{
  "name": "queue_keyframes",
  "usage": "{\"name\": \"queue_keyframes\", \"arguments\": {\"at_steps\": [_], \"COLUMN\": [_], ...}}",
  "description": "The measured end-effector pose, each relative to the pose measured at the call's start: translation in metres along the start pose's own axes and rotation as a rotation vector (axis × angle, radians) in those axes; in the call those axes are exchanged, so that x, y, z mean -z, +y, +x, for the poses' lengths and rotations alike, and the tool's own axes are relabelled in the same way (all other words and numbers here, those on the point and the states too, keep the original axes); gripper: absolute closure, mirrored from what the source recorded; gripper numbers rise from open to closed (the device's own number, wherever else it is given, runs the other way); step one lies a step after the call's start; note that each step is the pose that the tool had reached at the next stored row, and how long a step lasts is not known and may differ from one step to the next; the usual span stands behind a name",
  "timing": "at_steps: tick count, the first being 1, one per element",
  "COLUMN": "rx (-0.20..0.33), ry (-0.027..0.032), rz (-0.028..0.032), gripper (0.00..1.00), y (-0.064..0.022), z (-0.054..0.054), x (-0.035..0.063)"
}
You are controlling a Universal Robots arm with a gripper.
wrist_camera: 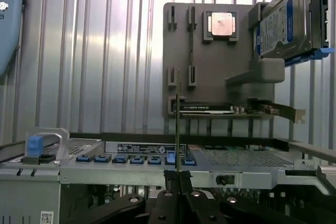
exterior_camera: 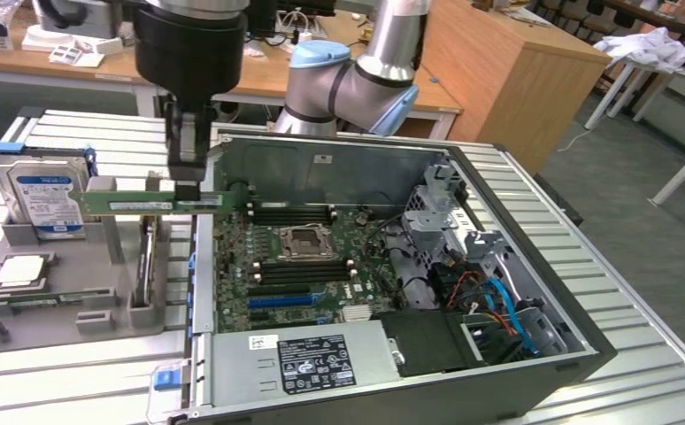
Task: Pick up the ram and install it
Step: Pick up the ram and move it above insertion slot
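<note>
Black fingers (exterior_camera: 189, 164) clamp a long, thin green circuit-board ram stick (exterior_camera: 130, 204), level over the open computer case's (exterior_camera: 319, 173) side wall; its chips too small to make out.

The tool (wrist_camera: 178, 184) is closed on the ram (wrist_camera: 178, 129). The ram appears edge-on, as a thin upright strip rising from between the black fingers (wrist_camera: 167, 208). With the tool taken as 6 o'clock, the rim of the computer case (wrist_camera: 105, 174), with its row of blue clips (wrist_camera: 131, 159), lies directly beyond the tool. A grey fixture (wrist_camera: 210, 72) rests on the ribbed desk (wrist_camera: 94, 51) toward 12 o'clock. The fixture carries a processor (wrist_camera: 220, 24), an expansion card (wrist_camera: 210, 108) and, at 2 o'clock, a hard drive (wrist_camera: 283, 22) standing on edge.
</note>
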State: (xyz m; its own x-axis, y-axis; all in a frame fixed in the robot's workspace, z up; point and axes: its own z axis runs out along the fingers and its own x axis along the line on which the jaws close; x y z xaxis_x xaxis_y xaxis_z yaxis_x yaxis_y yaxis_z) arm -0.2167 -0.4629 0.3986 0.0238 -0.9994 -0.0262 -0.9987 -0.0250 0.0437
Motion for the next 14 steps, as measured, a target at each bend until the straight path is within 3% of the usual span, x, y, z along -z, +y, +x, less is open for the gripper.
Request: {"name": "queue_keyframes", "arguments": {"at_steps": [14], "rx": [0.000], "ry": [-0.0001], "rz": [-0.0001], "gripper": [0.88], "y": [-0.0333], "z": [0.001], "x": [0.0014]}}
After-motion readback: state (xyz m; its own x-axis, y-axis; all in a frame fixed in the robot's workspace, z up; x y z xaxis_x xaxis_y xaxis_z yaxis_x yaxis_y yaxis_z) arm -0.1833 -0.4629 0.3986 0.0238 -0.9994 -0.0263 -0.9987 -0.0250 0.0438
